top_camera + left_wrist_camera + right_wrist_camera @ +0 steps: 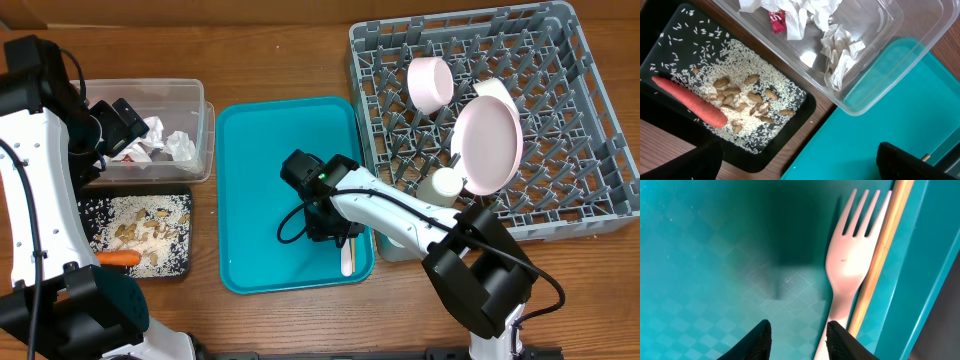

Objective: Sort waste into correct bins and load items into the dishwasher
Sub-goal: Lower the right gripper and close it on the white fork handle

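White plastic fork (847,265), just one, lies beside one wooden stick (885,255) along the right wall of the teal tray (260,180), its handle end in view. Right gripper (799,340) hovers over it, jaws part-open and empty. Left gripper (802,167) gapes wide, empty, near the black tray (660,55) with its one carrot (690,100).

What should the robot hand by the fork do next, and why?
Probably nudge the right gripper sideways toward the white fork, so its handle sits between the jaws ready for a grip. Right now the jaws stand partly open over bare teal tray, with the fork just off to one side and the wooden stick close beside it.
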Controlling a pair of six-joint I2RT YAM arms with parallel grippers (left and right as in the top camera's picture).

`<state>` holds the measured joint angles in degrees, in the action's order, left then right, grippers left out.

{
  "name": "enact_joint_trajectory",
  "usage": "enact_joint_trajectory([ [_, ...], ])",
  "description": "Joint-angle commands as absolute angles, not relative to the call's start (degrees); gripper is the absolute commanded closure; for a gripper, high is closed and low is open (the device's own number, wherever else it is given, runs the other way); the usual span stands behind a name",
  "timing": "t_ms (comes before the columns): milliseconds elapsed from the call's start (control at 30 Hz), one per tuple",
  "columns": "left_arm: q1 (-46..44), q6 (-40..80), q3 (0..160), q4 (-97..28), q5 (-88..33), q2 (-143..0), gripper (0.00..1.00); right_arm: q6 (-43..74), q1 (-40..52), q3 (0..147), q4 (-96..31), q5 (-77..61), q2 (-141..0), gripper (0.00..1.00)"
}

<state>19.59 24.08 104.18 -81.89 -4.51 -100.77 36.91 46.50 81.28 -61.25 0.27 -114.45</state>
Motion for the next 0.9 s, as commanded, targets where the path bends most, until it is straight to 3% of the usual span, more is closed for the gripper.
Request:
enact_joint_trajectory([
  [0,19.49,24.88,103.88,-82.02,-5.1,-100.62,0.0,38.85,46.54,81.32,-61.1,1.45,-115.0,0.61],
  [867,19.49,24.88,103.88,-82.02,-5.13,-100.62,0.0,35.79,43.64,80.47,-59.59,-2.57,-117.43,0.6],
])
